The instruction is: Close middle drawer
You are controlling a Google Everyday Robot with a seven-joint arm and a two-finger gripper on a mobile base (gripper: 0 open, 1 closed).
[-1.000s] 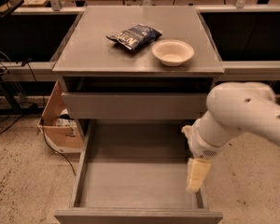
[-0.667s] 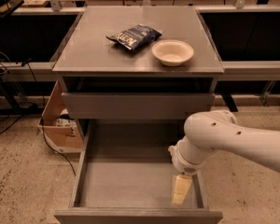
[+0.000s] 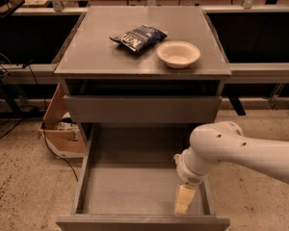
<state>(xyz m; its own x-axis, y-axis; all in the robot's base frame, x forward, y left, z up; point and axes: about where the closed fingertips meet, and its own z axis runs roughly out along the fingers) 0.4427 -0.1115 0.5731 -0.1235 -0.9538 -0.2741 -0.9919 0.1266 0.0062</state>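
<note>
**A:** Where does the middle drawer (image 3: 135, 223) stand?

**B:** Pulled far out, filling the bottom of the frame. Its low front panel is nearest us and the shallow tray behind it looks bare.

**A:** And the gripper (image 3: 184, 199)?

**B:** At lower right, pointing down above the drawer, nearer us and close to the right side wall. I cannot tell whether it is open or closed, or whether it touches the tray floor. The white arm (image 3: 241, 150) comes in from the right edge above it.

**A:** What could go wrong from here?

**B:** As I judge it, the gripper has to come down on the front side of the panel for a push. If the drawer slides in with the gripper inside, the wrist could get caught against the taller-fronted drawer (image 3: 142, 109) above. A push at the right end alone might also skew so wide a drawer and jam it. A hard shove could jolt the things on top.

**A:** Which things?

**B:** A pale bowl (image 3: 178, 53) on the cabinet top (image 3: 96, 57), with a dark blue snack bag (image 3: 138, 37) just beside it toward the upper left.

**A:** Any writing?

**B:** White lettering on the bag, too blurred to read. A cardboard box (image 3: 62, 134) on the floor at left shows nothing legible either.
</note>
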